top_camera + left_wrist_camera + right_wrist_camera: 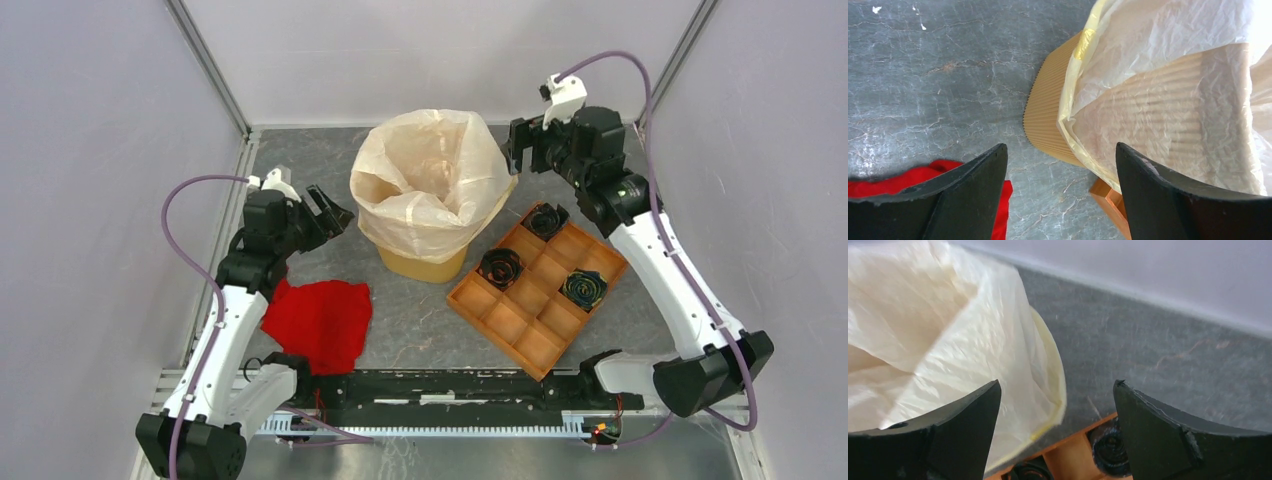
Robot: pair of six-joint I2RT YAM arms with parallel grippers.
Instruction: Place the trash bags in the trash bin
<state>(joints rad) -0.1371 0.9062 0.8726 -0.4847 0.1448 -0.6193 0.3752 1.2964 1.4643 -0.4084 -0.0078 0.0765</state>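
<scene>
So the bag (432,175) is in the bin (425,262), mouth puffed open, and its top is folded out over the rim and hanging down the outside. It hangs so far down that from above only the bottom bit of orange bin pokes out under the plastic. The bin stands upright around the middle of the table (420,320), a bit toward the far side. The left gripper (335,212) hangs just off the bin's left side with its jaws wide apart and nothing in them. Its wrist cam looks down between the fingers at the ribbed bin wall and wrinkly film. The right gripper (516,150) is up by the bag's far right edge, also spread wide and holding nothing, with the bag's fold showing past its left finger. A red cloth (320,322) lies crumpled on the table near the left arm, well apart from the bin. A tray (535,325) sits at an angle just right of the bin, with three dark rolls (500,266) each in its own compartment.
</scene>
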